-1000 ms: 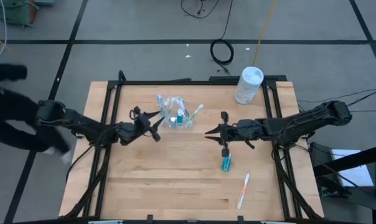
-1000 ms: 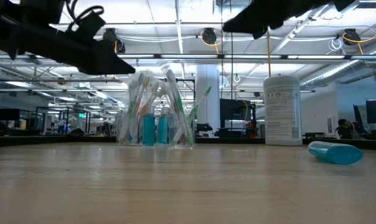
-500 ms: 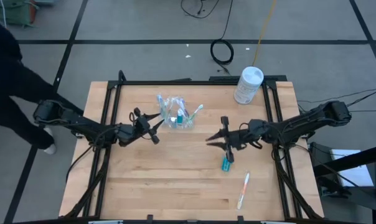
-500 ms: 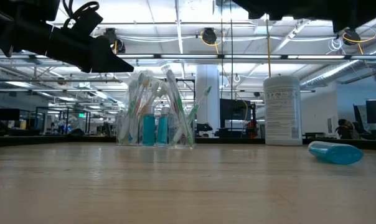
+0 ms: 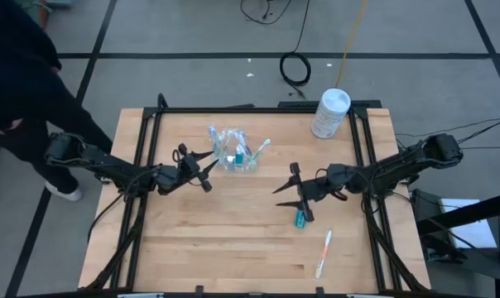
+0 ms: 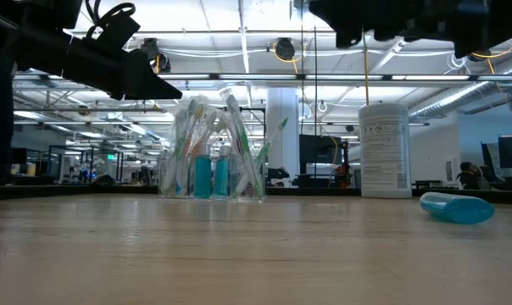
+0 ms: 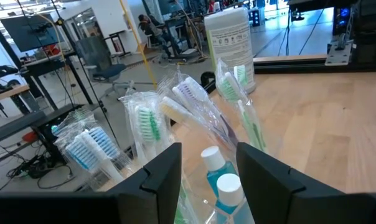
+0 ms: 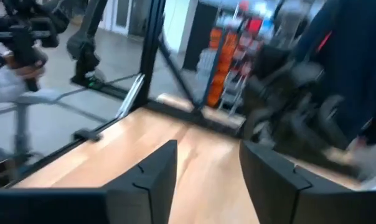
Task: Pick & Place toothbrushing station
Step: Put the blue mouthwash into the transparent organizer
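Observation:
The clear plastic cup (image 5: pixel 236 154) stands at the far middle of the table, packed with wrapped toothbrushes and small bottles of blue mouthwash. My left gripper (image 5: pixel 210 168) hovers open just left of the cup's top (image 6: pixel 214 157), clear of the table; I see no touch. One small bottle of blue mouthwash lies flat on the table to the right. A single toothbrush (image 5: pixel 324 252) lies nearer the front edge. My right gripper (image 5: pixel 281 192) hangs open above the table, next to that loose bottle, its fingers pointing toward the table's left.
A white cylindrical canister (image 5: pixel 330 113) stands at the far right corner. Black frame rails (image 5: pixel 142 165) run along the table's left and right sides. A person in dark clothes (image 5: pixel 22 91) stands beyond the left edge. Bare wood lies across the near half.
My right gripper has shifted toward the table's near edge, and its wrist has tipped so the fingers point more level. The loose bottle has stayed where it lay. The person at the left has moved closer along the table's side.

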Robot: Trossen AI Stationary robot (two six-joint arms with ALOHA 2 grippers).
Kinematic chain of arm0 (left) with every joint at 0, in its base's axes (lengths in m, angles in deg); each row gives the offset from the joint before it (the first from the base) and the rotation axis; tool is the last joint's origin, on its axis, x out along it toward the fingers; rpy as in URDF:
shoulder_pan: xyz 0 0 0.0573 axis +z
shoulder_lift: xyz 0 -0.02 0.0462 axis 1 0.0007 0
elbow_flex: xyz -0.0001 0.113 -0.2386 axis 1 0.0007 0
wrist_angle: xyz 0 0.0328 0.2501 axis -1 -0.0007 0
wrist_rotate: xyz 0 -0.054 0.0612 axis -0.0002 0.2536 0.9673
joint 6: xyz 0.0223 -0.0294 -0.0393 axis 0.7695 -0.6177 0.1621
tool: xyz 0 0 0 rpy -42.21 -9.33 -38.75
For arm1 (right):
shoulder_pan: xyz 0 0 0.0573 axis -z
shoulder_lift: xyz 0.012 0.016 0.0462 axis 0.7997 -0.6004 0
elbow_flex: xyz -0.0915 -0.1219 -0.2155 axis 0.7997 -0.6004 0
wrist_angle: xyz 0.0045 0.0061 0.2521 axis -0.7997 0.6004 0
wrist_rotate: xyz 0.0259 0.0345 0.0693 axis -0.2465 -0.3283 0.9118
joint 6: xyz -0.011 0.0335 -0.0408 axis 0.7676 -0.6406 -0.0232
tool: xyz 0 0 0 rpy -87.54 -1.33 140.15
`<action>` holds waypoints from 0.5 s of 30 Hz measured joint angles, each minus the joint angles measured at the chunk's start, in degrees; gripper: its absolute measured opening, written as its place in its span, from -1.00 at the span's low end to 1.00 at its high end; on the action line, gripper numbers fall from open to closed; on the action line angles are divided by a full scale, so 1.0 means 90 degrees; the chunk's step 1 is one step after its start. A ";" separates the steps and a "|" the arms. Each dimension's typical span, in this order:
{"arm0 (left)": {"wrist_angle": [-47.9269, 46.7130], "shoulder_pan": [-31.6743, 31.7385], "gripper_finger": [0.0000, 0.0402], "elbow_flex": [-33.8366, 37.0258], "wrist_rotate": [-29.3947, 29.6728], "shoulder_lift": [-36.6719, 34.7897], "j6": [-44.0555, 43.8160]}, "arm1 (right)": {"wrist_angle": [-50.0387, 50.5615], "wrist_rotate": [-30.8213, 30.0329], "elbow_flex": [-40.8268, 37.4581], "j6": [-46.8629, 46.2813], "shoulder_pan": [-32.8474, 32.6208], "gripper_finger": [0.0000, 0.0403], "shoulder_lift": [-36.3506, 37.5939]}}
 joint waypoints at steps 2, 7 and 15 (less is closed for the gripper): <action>0.0000 0.0000 -0.22 0.0000 0.0000 0.0000 0.0000 | 0.0218 -0.0279 0.0031 -0.0194 -0.0136 -0.12 0.0021; 0.0000 0.0000 -0.22 0.0000 -0.0005 0.0000 -0.0002 | 0.1708 -0.2457 0.0658 -0.0561 -0.0611 -0.11 0.0065; -0.0027 0.0000 -0.22 0.0000 -0.0015 0.0000 -0.0015 | 0.5724 -0.4391 0.1557 -0.4062 -0.1164 -0.15 0.0065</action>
